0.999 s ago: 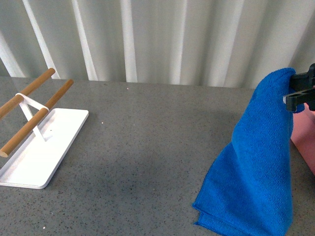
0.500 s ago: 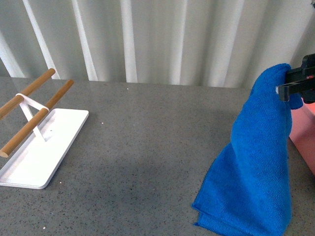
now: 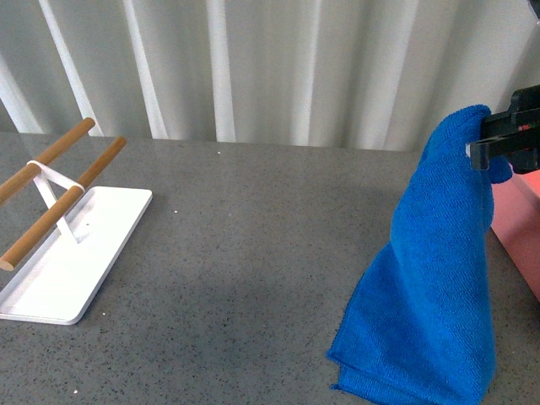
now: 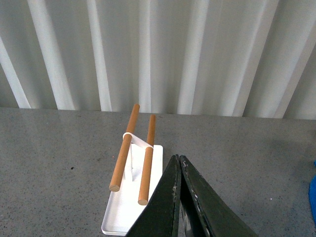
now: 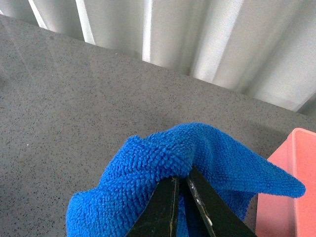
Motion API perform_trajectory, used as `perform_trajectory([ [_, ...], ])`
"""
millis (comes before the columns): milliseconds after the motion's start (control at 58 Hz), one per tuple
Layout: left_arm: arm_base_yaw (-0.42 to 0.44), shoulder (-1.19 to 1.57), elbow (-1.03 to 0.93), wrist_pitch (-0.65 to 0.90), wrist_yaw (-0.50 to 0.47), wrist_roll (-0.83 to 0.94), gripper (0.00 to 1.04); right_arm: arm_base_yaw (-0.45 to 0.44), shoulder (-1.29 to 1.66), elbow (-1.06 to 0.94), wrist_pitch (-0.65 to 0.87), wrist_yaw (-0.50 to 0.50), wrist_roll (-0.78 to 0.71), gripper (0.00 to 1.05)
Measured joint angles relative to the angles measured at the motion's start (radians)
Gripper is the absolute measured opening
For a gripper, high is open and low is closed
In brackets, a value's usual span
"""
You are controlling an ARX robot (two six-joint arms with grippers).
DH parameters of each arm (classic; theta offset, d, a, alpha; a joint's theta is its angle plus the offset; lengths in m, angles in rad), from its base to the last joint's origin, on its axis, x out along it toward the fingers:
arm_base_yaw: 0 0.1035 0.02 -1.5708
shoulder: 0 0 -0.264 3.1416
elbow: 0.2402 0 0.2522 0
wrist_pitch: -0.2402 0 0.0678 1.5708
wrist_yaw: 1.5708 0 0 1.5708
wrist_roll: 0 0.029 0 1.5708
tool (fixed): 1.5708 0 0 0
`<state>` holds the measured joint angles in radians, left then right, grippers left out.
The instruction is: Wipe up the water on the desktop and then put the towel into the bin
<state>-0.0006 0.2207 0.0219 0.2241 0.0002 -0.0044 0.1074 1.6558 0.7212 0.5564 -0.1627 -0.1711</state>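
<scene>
The bright blue towel (image 3: 434, 287) hangs from my right gripper (image 3: 477, 145) at the right of the front view, its top pinched and lifted, its lower folds still lying on the dark speckled desktop (image 3: 253, 245). In the right wrist view my right gripper (image 5: 180, 178) is shut on a fold of the towel (image 5: 163, 158). The salmon-pink bin (image 3: 519, 228) shows at the right edge, just beyond the towel, and also in the right wrist view (image 5: 291, 197). My left gripper (image 4: 179, 159) is shut and empty above the desktop (image 4: 247, 163); it is out of the front view.
A flat white tray (image 3: 72, 261) with two wooden rods (image 3: 59, 198) stands at the left of the desktop and also shows in the left wrist view (image 4: 129, 207). A white pleated curtain (image 3: 270, 67) hangs behind the desktop's far edge.
My right gripper has risen and shifted slightly left with the towel's top. The hanging towel has been drawn up a little; its lower folds stay on the desktop.
</scene>
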Motion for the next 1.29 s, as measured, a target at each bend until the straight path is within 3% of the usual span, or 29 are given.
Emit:
perform_trajectory([
  [207,0.0,-0.045,0.0,-0.045,0.0,0.0,0.04,0.004,0.0,0.0,0.0,0.0,0.0,0.03],
  [327,0.0,-0.181,0.0,-0.212,0.0,0.0,0.04,0.007,0.0,0.002,0.0,-0.002,0.0,0.03],
  [586,0.0,-0.217,0.0,-0.223,0.0,-0.001,0.04,0.014,0.009,0.021,-0.046,-0.016,0.042,0.03],
  [844,0.0,-0.217,0.0,-0.224,0.0,0.0,0.5,0.067,0.161,0.152,-0.169,-0.012,0.219,0.03],
  [1068,0.0,-0.217,0.0,-0.224,0.0,0.0,0.98,0.119,0.354,0.206,-0.219,-0.014,0.405,0.03],
  [1292,0.0,-0.217,0.0,-0.224,0.0,0.0,0.98,0.167,0.409,0.154,-0.184,-0.039,0.484,0.03],
])
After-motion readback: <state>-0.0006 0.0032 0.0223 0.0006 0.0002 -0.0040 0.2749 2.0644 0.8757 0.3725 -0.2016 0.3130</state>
